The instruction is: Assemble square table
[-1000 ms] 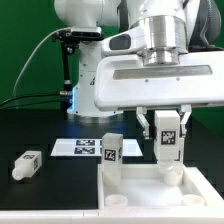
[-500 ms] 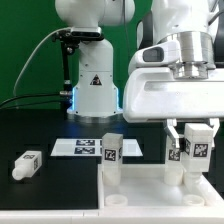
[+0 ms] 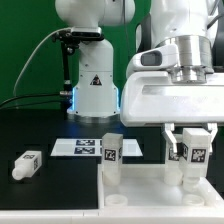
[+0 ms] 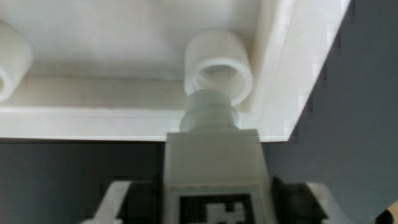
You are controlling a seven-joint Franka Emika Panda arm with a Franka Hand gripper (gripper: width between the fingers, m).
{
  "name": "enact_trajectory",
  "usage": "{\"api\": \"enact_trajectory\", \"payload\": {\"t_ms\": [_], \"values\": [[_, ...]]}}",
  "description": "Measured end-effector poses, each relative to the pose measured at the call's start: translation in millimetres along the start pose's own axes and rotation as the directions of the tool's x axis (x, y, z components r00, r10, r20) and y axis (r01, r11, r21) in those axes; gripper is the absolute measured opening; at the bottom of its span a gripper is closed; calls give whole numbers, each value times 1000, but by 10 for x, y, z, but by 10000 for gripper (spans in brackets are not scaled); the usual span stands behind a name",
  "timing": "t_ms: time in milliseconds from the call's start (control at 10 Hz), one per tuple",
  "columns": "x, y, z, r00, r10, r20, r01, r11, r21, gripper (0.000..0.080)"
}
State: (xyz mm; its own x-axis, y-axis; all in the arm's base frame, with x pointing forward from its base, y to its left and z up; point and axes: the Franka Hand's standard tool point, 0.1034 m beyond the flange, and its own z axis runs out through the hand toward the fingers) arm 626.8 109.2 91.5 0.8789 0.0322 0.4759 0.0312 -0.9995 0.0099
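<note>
The white square tabletop (image 3: 150, 195) lies underside up at the front of the exterior view. One tagged white leg (image 3: 110, 158) stands upright in its far corner toward the exterior view's left. My gripper (image 3: 192, 155) is shut on a second tagged leg (image 3: 193, 160) and holds it upright over the tabletop's near corner at the exterior view's right. In the wrist view the held leg (image 4: 214, 160) points its tip at a round socket (image 4: 226, 70) in the tabletop's recessed underside (image 4: 107, 100). A third leg (image 3: 25, 165) lies on its side on the black table at the left.
The marker board (image 3: 85, 148) lies flat behind the tabletop. The white robot base (image 3: 95, 85) with a triangle mark stands at the back. A black cable runs down at the back left.
My gripper with the held leg has moved toward the exterior view's right, from the tabletop's middle to its near right corner, and has slowed over the socket.
</note>
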Motion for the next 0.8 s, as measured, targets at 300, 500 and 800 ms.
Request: {"api": "enact_trajectory", "payload": {"t_ms": [300,500,800], "values": [[-83,-36,101,1000,-9,7,9,1000,-3,282],[-119,-83,130,1000,-15,12,15,1000,-1,282],[-181,-65,187,1000,-18,21,18,1000,-6,284]]}}
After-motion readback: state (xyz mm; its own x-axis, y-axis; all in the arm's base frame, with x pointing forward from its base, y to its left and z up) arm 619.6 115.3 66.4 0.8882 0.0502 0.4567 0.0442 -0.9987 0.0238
